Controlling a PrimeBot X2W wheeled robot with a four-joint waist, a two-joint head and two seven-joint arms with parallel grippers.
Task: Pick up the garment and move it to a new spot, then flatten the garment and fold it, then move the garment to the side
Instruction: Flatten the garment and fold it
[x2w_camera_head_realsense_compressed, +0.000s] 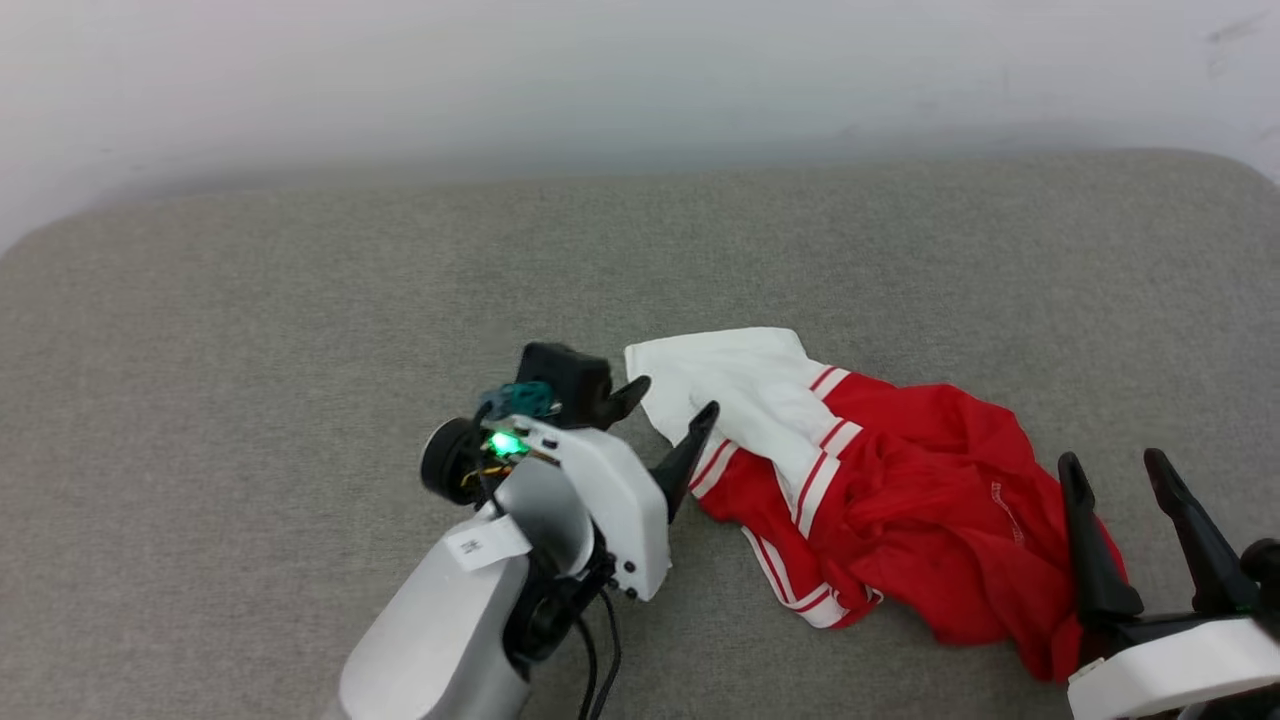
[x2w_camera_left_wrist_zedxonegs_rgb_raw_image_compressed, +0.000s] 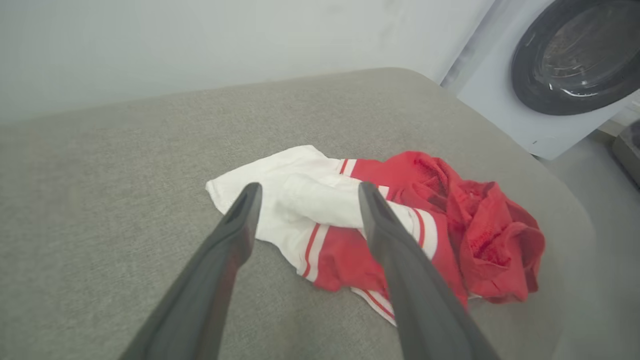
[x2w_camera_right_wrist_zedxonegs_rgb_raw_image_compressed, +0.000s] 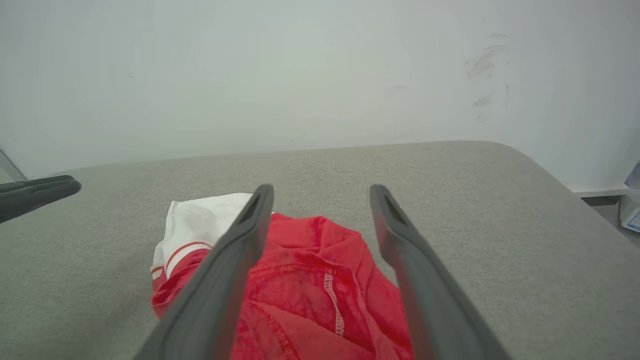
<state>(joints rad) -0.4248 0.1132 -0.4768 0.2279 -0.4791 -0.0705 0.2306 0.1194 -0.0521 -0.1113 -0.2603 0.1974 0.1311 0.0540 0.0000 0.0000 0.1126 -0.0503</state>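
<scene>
the crumpled red jersey shirt (x2w_camera_head_realsense_compressed: 900, 470) with white, stripe-trimmed sleeves lies bunched on the near right of a grey woven padded surface (x2w_camera_head_realsense_compressed: 300, 330). the left gripper (x2w_camera_head_realsense_compressed: 675, 400) at its white sleeve and the right gripper (x2w_camera_head_realsense_compressed: 1112, 460) at its red end both stand wide and empty, likely to lift it by two ends. a pale wall (x2w_camera_head_realsense_compressed: 600, 80) stands behind, a white washing machine (x2w_camera_left_wrist_zedxonegs_rgb_raw_image_compressed: 565, 65) beside.
</scene>
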